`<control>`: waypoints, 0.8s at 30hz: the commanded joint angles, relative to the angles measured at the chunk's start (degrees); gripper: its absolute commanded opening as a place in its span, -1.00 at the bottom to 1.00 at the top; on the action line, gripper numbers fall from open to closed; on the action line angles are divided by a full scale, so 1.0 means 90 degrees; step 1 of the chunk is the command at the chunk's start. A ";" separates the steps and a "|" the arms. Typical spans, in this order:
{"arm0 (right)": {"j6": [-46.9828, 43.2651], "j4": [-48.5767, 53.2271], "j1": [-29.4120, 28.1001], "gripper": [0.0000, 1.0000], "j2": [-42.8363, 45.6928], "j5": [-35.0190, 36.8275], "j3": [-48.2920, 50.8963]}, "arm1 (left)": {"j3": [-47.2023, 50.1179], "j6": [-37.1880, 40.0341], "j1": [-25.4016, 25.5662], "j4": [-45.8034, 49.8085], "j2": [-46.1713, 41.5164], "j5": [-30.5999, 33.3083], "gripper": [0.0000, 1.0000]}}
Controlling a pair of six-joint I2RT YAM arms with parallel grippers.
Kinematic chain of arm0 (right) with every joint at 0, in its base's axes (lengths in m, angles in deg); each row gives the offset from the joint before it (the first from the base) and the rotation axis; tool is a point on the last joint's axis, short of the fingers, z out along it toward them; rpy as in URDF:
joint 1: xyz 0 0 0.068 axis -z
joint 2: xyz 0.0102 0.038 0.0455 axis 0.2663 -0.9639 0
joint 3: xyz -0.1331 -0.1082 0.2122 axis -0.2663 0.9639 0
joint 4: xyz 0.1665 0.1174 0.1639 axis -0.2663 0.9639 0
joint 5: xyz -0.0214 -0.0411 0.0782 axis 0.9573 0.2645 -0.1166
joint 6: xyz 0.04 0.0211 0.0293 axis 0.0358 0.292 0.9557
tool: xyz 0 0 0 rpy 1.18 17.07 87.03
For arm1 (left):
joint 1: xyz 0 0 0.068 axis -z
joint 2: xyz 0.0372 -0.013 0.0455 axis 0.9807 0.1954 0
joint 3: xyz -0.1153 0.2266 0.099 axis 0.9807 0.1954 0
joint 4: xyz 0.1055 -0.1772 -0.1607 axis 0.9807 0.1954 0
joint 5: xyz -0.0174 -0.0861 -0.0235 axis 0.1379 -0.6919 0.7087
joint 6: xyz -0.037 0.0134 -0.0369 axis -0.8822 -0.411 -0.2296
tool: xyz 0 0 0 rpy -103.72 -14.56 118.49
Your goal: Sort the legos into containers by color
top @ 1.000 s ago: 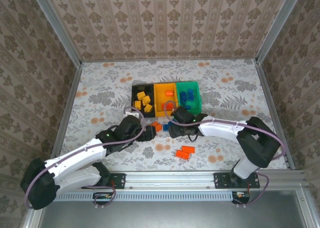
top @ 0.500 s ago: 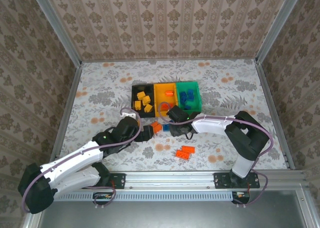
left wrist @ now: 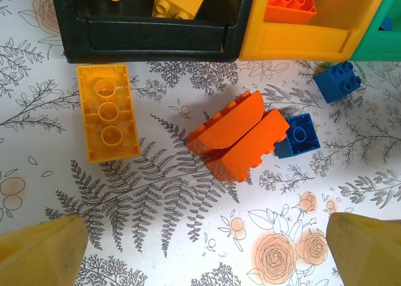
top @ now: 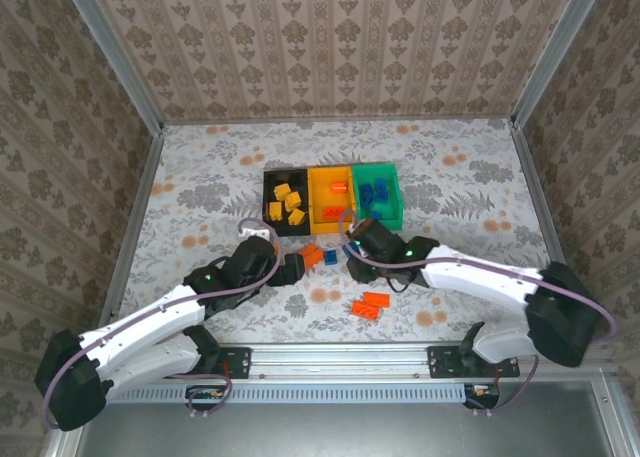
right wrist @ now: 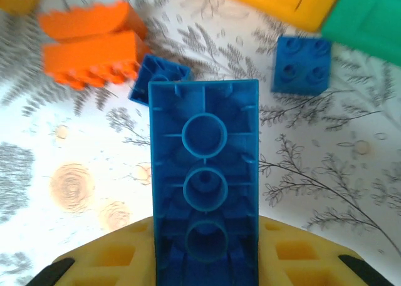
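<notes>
The right gripper (right wrist: pixel 203 253) was clenched on a long blue brick (right wrist: pixel 203 186), whose hollow underside with three round tubes faced the wrist camera. The brick's lower end sank between the yellow fingers (right wrist: pixel 106 258), so the depth of the hold could not be made out. From above, this brick was covered by the wrist and too small to pick out. The gripper sat over the table (top: pixel 200 187), just in front of the orange-yellow bin (top: pixel 318 199).

The left gripper (left wrist: pixel 200 255) hung released and empty. Its fingertips (left wrist: pixel 37 251) were wide apart and cut off at the bottom corners of its own view. Ahead of it on the table lay a yellow brick (left wrist: pixel 108 112), underside up, just in front of the black bin (left wrist: pixel 150 39). Two orange bricks (left wrist: pixel 241 136) lay pressed together on their sides. A small blue brick (left wrist: pixel 299 136) seemed to touch the nearer of them, though the seam was in shadow. A second blue brick (left wrist: pixel 338 81) lay apart, near the corner where the orange-yellow bin met the green bin (left wrist: pixel 379 45), which was cropped by the right edge.

The bins' contents were cut off at the top of that view. From above, the black bin held yellow pieces (top: pixel 288 199), the orange-yellow one held orange pieces (top: pixel 338 187) and the green one held blue pieces (top: pixel 375 192). Their number was hard to tell. Two more orange bricks (top: pixel 370 305) lay near the table's front edge.
</notes>
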 commanded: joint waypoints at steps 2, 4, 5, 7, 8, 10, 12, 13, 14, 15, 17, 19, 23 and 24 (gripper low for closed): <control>0.0166 0.0503 0.0446 -0.41 0.0568 0.0214 -0.0354 | 0.0061 -0.0130 -0.0019 -0.0049 0.0041 0.0103 0.99; 0.0194 0.0486 0.0869 -0.42 0.0418 0.0219 -0.0698 | 0.0073 -0.0127 -0.0019 -0.0028 0.0029 0.0107 1.00; 0.0195 0.0468 0.1027 -0.42 0.0273 0.0224 -0.0869 | 0.0079 -0.0140 -0.0023 -0.0031 0.0022 0.0095 1.00; 0.0209 0.0361 0.1391 -0.41 -0.0201 0.0215 -0.1310 | 0.0101 -0.0160 -0.0028 -0.0017 -0.0014 0.0086 1.00; 0.0230 0.0335 0.1562 -0.41 -0.0427 0.0243 -0.1525 | 0.0109 -0.0180 -0.0031 -0.0005 -0.0053 0.0092 1.00; 0.0352 0.0322 0.1889 -0.42 -0.1153 0.0224 -0.1924 | 0.0136 -0.0205 -0.0038 -0.0012 -0.0104 0.0073 1.00; 0.0465 0.0292 0.2143 -0.41 -0.1654 0.0140 -0.2250 | 0.0165 -0.0219 -0.0047 -0.0014 -0.0147 0.0028 1.00; 0.0486 0.0260 0.2241 -0.41 -0.1902 0.0129 -0.2419 | 0.0173 -0.0230 -0.0051 -0.0006 -0.0157 0.0006 1.00; 0.0520 0.0285 0.2320 -0.40 -0.2128 0.0154 -0.2589 | 0.0174 -0.0230 -0.0059 0.0012 -0.0153 -0.0015 1.00; 0.0534 0.0302 0.2373 -0.39 -0.2314 0.0164 -0.2726 | 0.0162 -0.0230 -0.0061 0.0029 -0.0155 -0.0032 0.99; 0.0610 0.0403 0.2493 -0.36 -0.2672 0.0193 -0.3024 | 0.0165 -0.0222 -0.0067 0.0069 -0.0156 -0.0045 1.00; 0.0666 0.0446 0.2574 -0.31 -0.2911 0.0166 -0.3209 | 0.0175 -0.0215 -0.0072 0.0093 -0.0169 -0.0061 1.00; 0.0722 0.0564 0.2621 0.07 -0.3112 0.0099 -0.3434 | 0.0214 -0.0227 -0.0077 0.0099 -0.0248 -0.0057 0.99; 0.0722 0.0583 0.2616 0.17 -0.3083 0.0073 -0.3438 | 0.0216 -0.0216 -0.0086 0.0091 -0.0264 -0.0054 1.00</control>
